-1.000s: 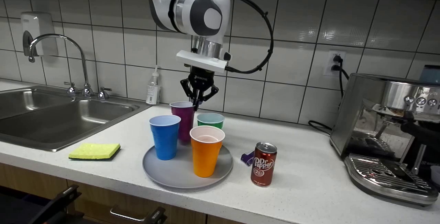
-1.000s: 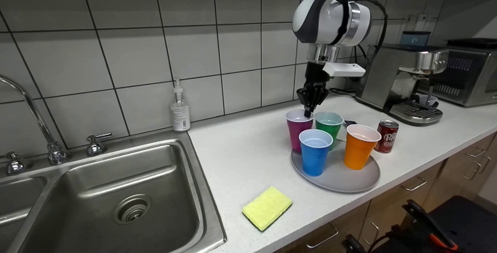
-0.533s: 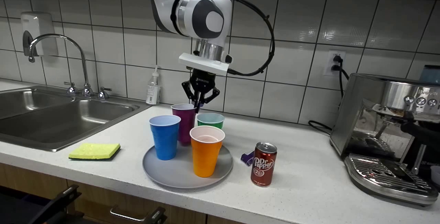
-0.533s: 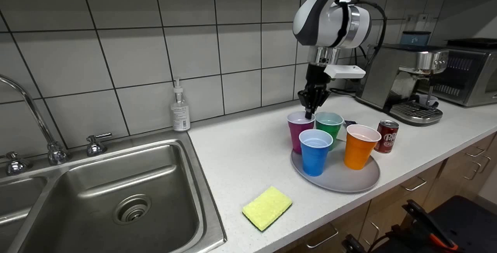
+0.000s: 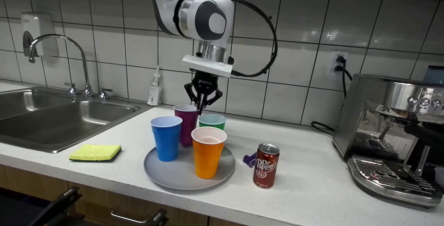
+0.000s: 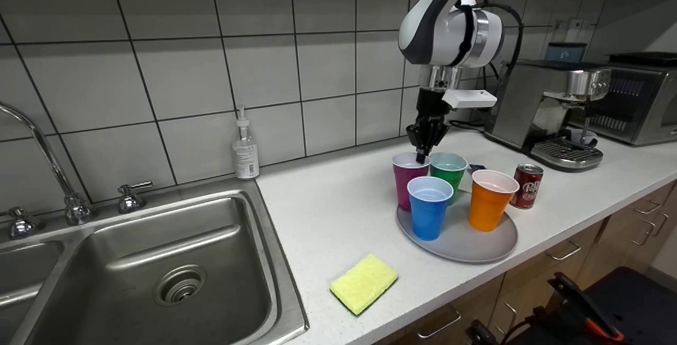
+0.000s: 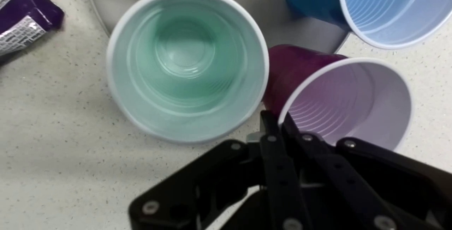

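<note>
My gripper (image 7: 279,120) is shut on the near rim of the purple cup (image 7: 367,110), one finger inside the cup and one outside. In both exterior views the gripper (image 5: 200,112) (image 6: 420,159) points down at the rim of the purple cup (image 5: 187,125) (image 6: 403,186). The cup is nearly upright by the back edge of the grey plate (image 5: 187,179); I cannot tell whether its base touches anything. The green cup (image 7: 187,92) is close beside it. The blue cup (image 5: 166,139) and the orange cup (image 5: 208,158) stand on the plate in front.
A red soda can (image 5: 266,167) and a purple wrapper (image 5: 249,159) are right of the plate. A yellow sponge (image 6: 364,284) lies near the sink (image 6: 264,260). A pump bottle (image 6: 246,154) stands by the tiled wall. A coffee machine (image 5: 392,142) is at the right.
My gripper and the purple cup in it have moved down a little and slightly right, towards the green cup. The other cups and the plate have not moved.
</note>
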### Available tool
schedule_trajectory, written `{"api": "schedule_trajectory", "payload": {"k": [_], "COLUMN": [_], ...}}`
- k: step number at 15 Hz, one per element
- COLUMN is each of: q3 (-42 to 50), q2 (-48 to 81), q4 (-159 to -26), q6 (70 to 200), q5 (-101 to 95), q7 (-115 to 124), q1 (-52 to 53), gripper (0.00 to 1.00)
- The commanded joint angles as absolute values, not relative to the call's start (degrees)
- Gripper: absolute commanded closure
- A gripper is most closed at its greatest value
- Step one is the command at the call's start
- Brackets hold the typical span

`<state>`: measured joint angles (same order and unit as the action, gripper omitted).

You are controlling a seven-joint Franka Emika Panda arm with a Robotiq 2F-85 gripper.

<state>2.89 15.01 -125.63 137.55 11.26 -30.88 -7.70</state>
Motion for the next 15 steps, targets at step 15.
{"api": "schedule_trajectory", "payload": {"k": [15], "q3": [1.8], "q2": [16.0], "q4": [-124.0], "q6": [135.5], "q5": [9.2], "q7": [-35.9], "q1": [-9.2], "gripper": [0.99]}}
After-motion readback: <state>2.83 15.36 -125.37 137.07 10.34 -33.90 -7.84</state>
